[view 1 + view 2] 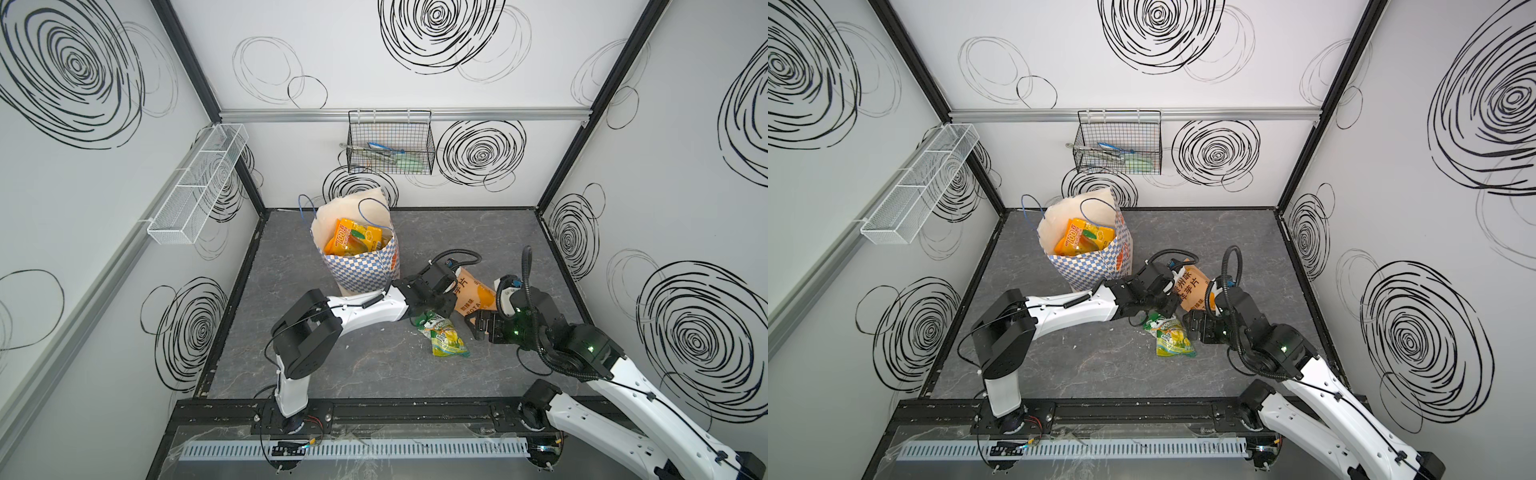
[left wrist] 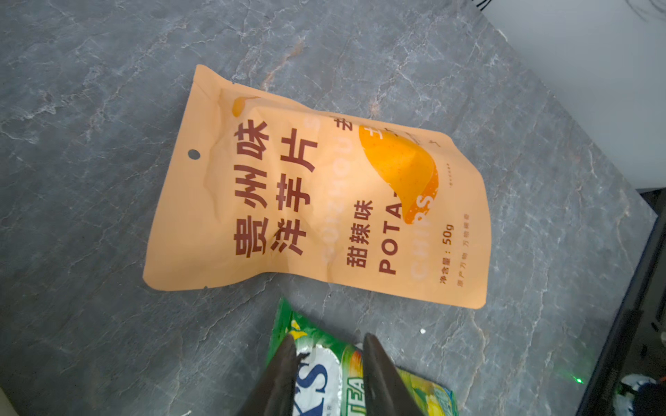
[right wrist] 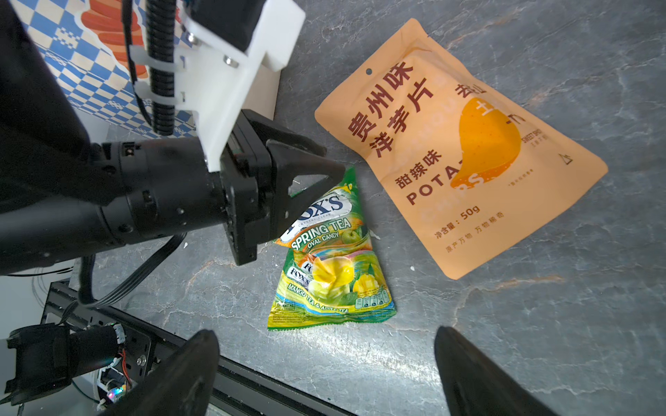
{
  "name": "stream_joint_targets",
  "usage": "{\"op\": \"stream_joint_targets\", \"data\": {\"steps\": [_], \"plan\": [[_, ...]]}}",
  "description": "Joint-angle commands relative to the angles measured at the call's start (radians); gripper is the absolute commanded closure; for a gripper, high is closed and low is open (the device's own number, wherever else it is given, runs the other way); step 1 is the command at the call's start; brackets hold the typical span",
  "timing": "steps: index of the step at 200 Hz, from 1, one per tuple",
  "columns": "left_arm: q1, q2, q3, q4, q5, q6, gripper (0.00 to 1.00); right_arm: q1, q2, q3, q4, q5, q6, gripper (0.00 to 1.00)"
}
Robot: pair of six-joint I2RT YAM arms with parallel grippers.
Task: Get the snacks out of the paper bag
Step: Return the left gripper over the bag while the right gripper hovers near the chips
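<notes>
1. My left gripper (image 2: 328, 338) sits over the top end of the Fox's Spring Tea candy packet (image 3: 331, 273), fingers parted, and the packet lies flat on the tabletop (image 1: 374, 374).
2. The potato chips pouch (image 3: 461, 144) lies just beside it, nearer the right edge.
3. My right gripper (image 3: 326, 333) hovers spread wide, empty.
4. The paper bag (image 1: 361, 270) stands near the back edge with orange "100" packs (image 1: 353, 237) inside.

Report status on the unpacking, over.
Left gripper open over green candy pack, pack lying on table. Right gripper open, empty. Orange pouch out too; yellow-orange packs left in paper bag. Bag mouth unobstructed.
</notes>
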Motion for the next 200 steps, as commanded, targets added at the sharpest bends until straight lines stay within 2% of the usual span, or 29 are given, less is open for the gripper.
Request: {"op": "stream_joint_targets", "data": {"steps": [1,36,93,124,166,200], "plan": [[0.010,0.017,0.042,0.032,-0.004,0.023,0.59,-0.009,0.000,0.004,0.010,0.014,0.006,0.03],[0.012,-0.021,0.071,0.007,-0.007,0.030,0.47,-0.009,0.003,0.017,0.016,0.014,0.005,0.03],[0.012,-0.182,0.118,-0.022,-0.016,0.054,0.28,-0.009,0.002,0.084,0.059,-0.017,-0.008,0.03],[0.030,-0.270,0.160,-0.061,-0.048,0.084,0.24,-0.009,0.002,0.145,0.123,-0.066,-0.026,0.03],[0.119,-0.416,0.182,-0.089,-0.052,0.109,0.20,-0.008,0.060,0.218,0.236,-0.156,-0.048,0.03],[0.245,-0.539,0.169,-0.118,-0.068,0.133,0.16,0.012,0.154,0.279,0.274,-0.201,-0.071,0.02]]}}
